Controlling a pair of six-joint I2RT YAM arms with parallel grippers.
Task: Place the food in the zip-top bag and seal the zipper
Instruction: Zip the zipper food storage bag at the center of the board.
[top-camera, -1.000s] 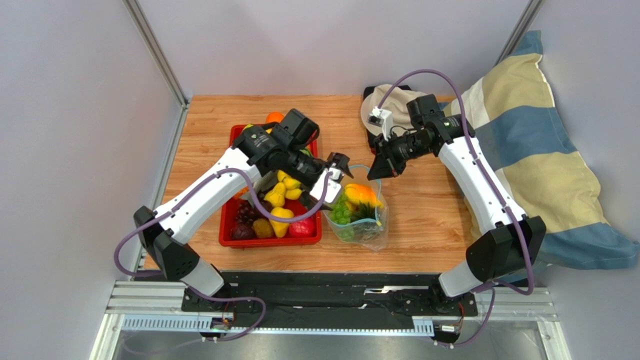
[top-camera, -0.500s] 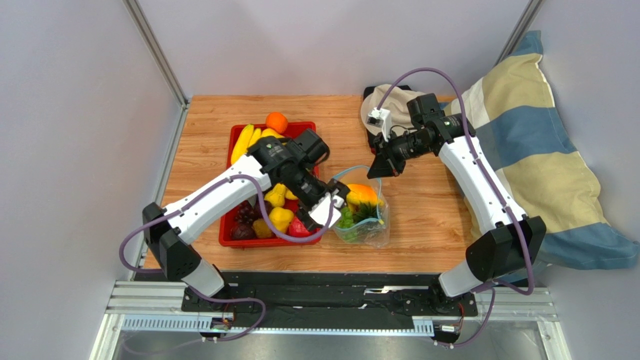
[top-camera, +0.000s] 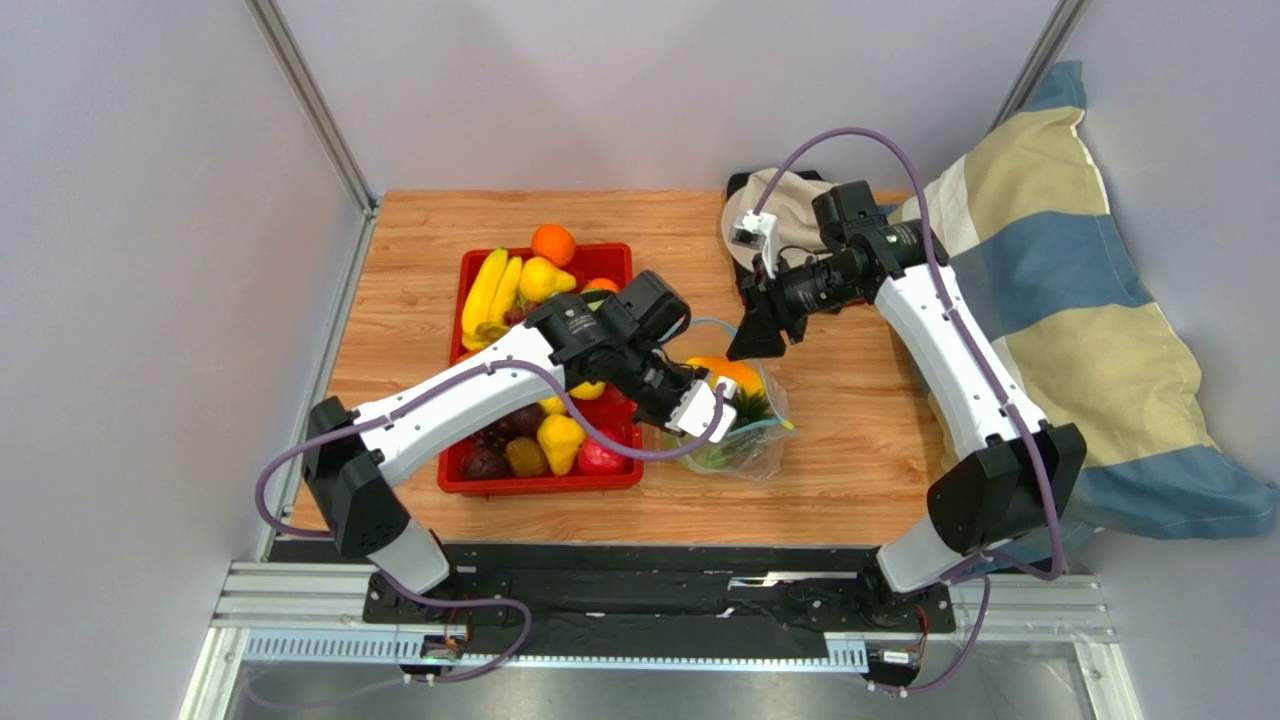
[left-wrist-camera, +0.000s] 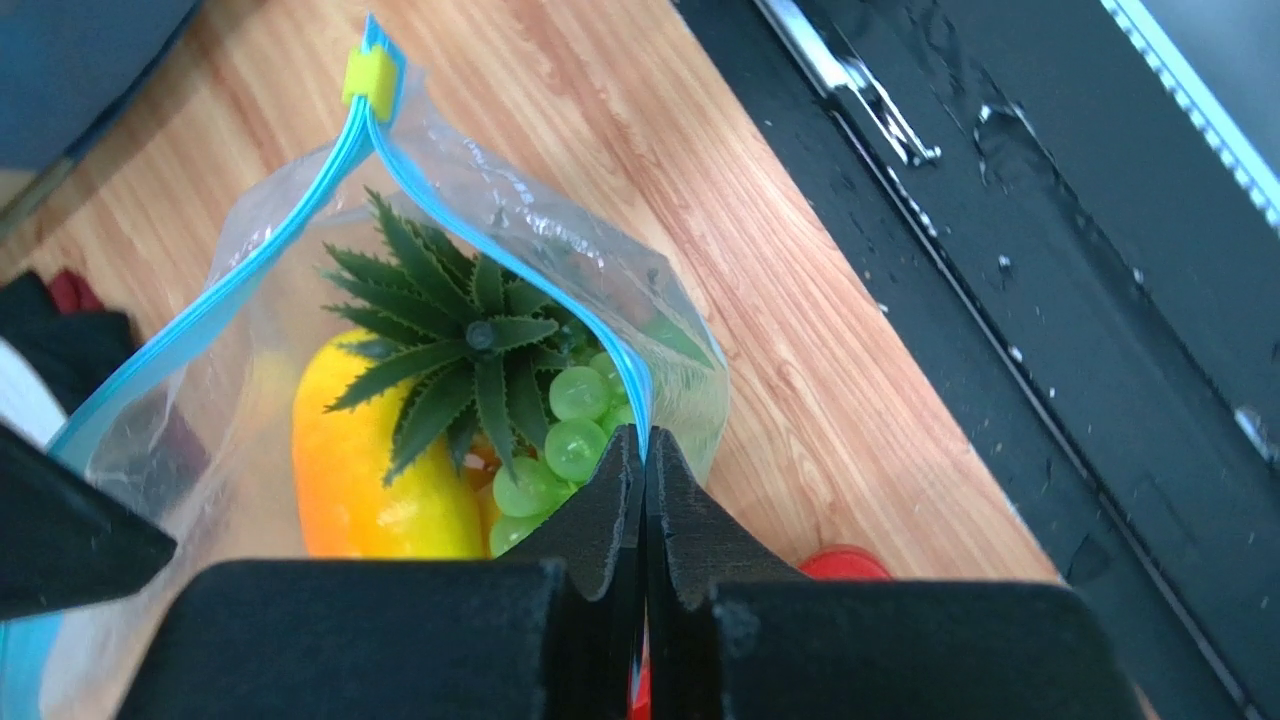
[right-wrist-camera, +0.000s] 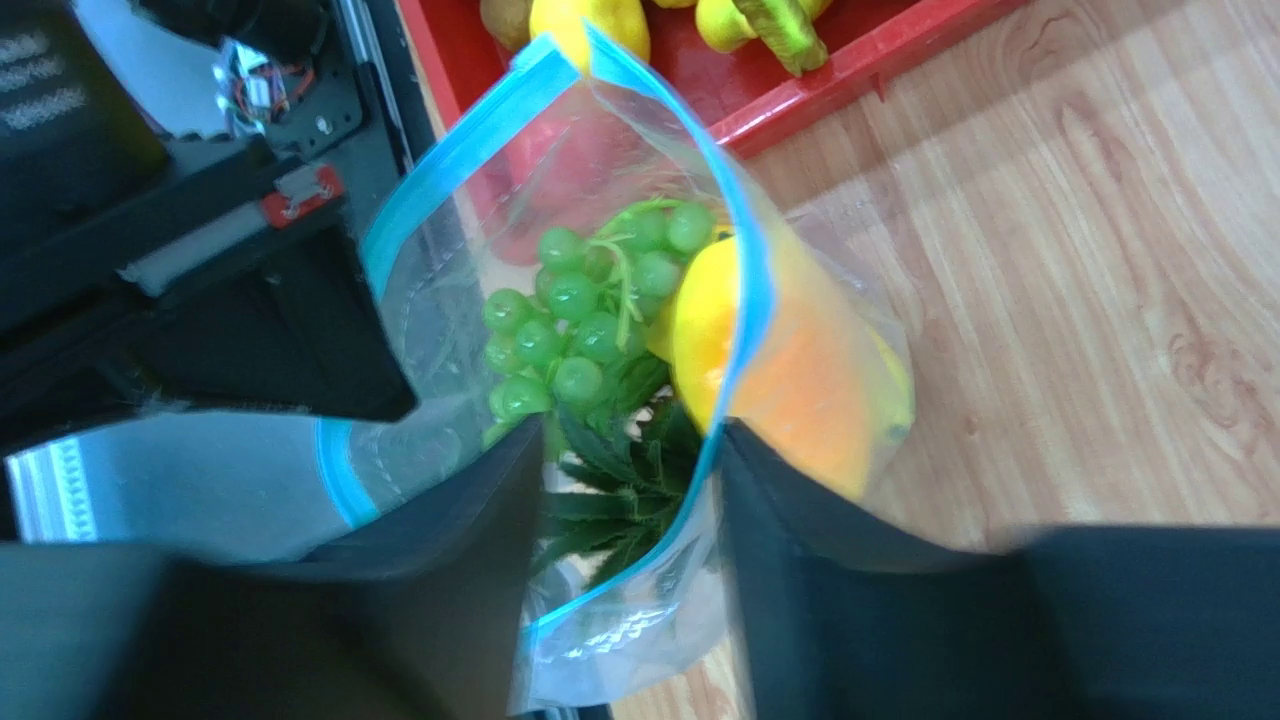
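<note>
Zip-top bag (top-camera: 747, 450) lies on the desk (top-camera: 857, 435) just beside the red tray (top-camera: 538, 488), off the tray's right wall toward its near corner. Mouth faces up and away from the tray's near edge. Mouth is open, with both lips bowed apart.

Inside the bag: orange-yellow toy mango beside a toy pineapple (left-wrist-camera: 361, 465), green crown pointing at the mouth. Green grapes (left-wrist-camera: 564, 428) are packed on the tray side of it.

Left gripper (left-wrist-camera: 643, 450) reaches across from over the tray. Jaws are pressed together, pinching the zipper (right-wrist-camera: 756, 285) at the lip nearer the tray. This probably pins that lip so the mouth keeps its shape and the bag doesn't slide on the desk.

Right gripper (right-wrist-camera: 628, 443) comes in from the side away from the tray. Jaws are spread and straddle the far end of the mouth, pineapple leaves showing between them. Can't tell if either finger touches the film; wrist view is blurred at the tips. Likely placed to prop or catch the opposite lip.

More food sits in the tray: banana (top-camera: 484, 293) and orange (top-camera: 553, 242) at its far end, more pieces under the left arm. So loading looks partly done and the zipper isn't closed yet. The film is thin and crinkly, so a one-lip pinch could pull it askew.
</note>
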